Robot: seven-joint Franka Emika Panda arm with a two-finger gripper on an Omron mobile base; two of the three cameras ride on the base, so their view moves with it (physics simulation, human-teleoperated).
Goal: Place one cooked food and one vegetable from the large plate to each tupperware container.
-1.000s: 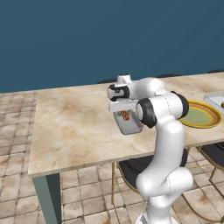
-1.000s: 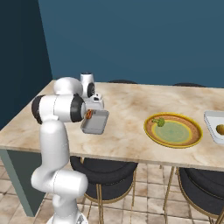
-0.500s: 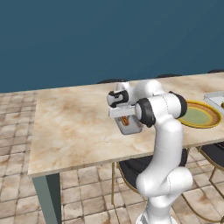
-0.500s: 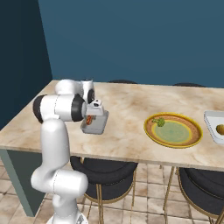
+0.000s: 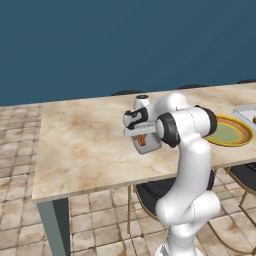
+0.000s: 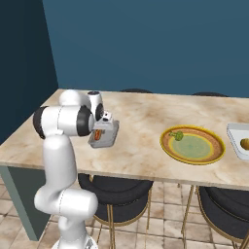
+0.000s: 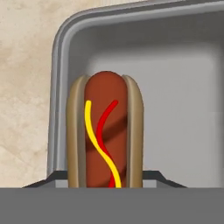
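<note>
My gripper (image 7: 105,179) is shut on a hot dog (image 7: 107,131) with yellow and red sauce lines, held low inside a light-grey tupperware container (image 7: 183,87). In the base views the hand hangs over that container (image 5: 152,145) (image 6: 111,133) well in from the table's near edge, with the hot dog (image 5: 141,141) (image 6: 97,137) under it. The large plate (image 5: 235,142) (image 6: 168,146), yellow-rimmed with a green centre, lies to the right and carries a green vegetable (image 6: 178,136). A second tupperware container (image 5: 245,111) (image 6: 234,138) at the far right holds a brownish food (image 6: 245,143).
The marble table (image 5: 85,145) stretches bare to the left of the container. Its front edge runs well below the hand. Dark round stools (image 6: 116,187) stand under the table, and a dark blue wall rises behind it.
The hand has shifted slightly and settled lower over the container, still with the hot dog in it. The container, the plate and the other tray have not moved.
</note>
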